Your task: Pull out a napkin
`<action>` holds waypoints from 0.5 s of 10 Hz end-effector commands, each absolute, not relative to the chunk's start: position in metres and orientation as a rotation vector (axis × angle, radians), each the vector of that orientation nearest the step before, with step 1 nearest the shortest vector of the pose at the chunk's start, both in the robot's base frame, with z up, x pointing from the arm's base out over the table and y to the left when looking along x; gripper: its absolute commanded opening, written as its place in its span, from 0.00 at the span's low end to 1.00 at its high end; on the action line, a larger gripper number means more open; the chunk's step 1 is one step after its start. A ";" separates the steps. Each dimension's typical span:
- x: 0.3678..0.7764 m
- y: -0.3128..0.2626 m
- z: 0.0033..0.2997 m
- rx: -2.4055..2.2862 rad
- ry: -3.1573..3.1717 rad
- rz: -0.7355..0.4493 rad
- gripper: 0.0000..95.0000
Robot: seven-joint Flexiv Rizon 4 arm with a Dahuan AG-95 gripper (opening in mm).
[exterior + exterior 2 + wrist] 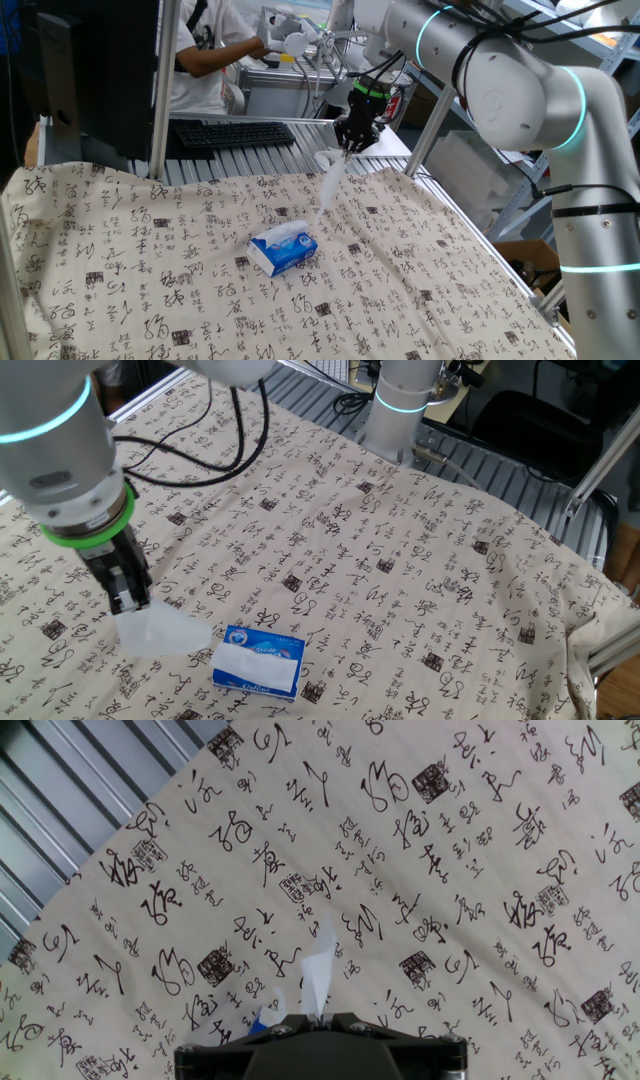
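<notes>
The hand [347,146] is raised above the far part of the counter [430,260], its fingers closed on the upper end of a white napkin [331,185]. The napkin hangs free below the fingers as a long narrow strip in one fixed view; its lower end looks clear of the tissue box [283,249], though whether it touches the cloth cannot be told. In the other fixed view the hand [130,603] pinches the top of the napkin [158,632], which spreads into a wider sheet just left of the tissue box [259,662].

The tissue box is blue and white. It lies flat on the counter near its middle, with white tissue showing at its top opening. In the hand view the napkin [318,975] rises from between the fingers at the bottom edge, and a small blue corner of the tissue box [262,1016] shows beside it.

The counter is covered by a cream cloth [400,560] printed with black calligraphy and dark square seals. A black keyboard [233,133] sits on the metal rollers beyond the cloth. A person [205,50] in a white shirt is behind it
</notes>
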State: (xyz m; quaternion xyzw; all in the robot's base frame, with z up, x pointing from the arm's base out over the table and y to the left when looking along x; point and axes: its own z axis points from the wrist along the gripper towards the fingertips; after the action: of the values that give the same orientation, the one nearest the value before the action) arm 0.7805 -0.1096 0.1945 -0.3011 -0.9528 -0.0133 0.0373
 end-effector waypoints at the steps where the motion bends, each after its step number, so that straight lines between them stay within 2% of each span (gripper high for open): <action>1: 0.783 -0.111 0.188 -0.918 -2.923 -0.039 0.00; 5: 0.785 -0.112 0.163 -0.917 -2.925 -0.033 0.00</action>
State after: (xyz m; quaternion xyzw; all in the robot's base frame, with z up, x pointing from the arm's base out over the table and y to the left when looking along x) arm 0.7877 -0.1130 0.1614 -0.2980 -0.9536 -0.0119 0.0419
